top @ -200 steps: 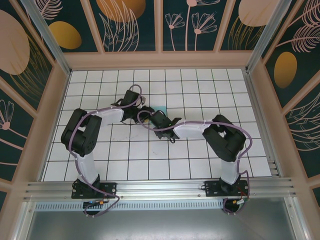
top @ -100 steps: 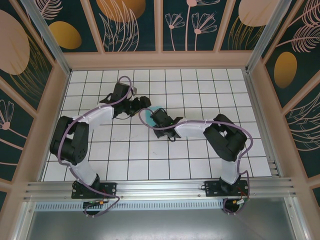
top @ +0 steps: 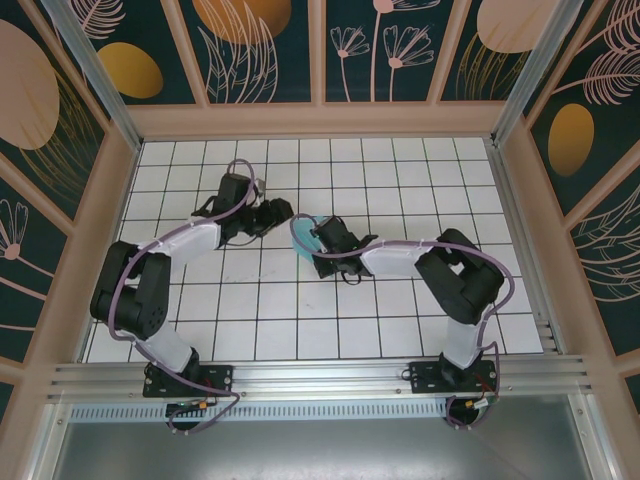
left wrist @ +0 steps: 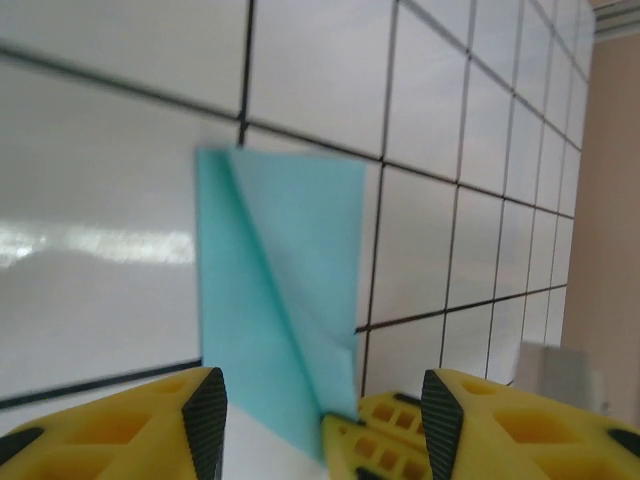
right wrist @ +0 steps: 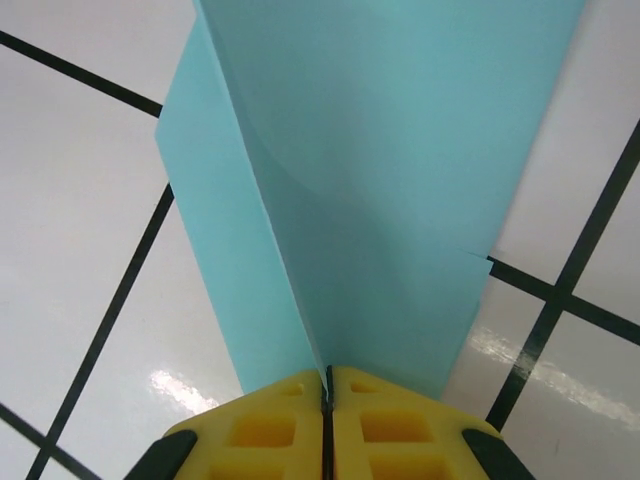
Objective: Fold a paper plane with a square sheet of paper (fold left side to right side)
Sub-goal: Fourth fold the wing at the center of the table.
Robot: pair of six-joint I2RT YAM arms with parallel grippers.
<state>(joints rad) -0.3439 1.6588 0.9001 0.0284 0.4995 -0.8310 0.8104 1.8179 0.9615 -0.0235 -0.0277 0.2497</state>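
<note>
The turquoise sheet of paper [right wrist: 380, 200] is folded, with a crease running up its middle and two flaps spreading from it. My right gripper [right wrist: 326, 385] is shut on the near end of that crease and holds the paper [top: 299, 232] just above the tiles. In the top view the right gripper [top: 318, 233] sits right of the paper and my left gripper [top: 279, 212] stands a short way to its left. The left gripper [left wrist: 322, 425] is open, its black pads on either side of the paper [left wrist: 280, 290] without touching it. The right gripper's yellow fingertips [left wrist: 380, 440] show between them.
The floor is white tiles with black grid lines [top: 400, 180], closed in by wooden walls [top: 320, 120] at the back and both sides. An aluminium rail [top: 320, 375] runs along the near edge by the arm bases.
My left gripper let go and drew back to the left of the paper, and its jaws stand apart. The right gripper stayed shut on the paper, and more of the sheet shows from above.
</note>
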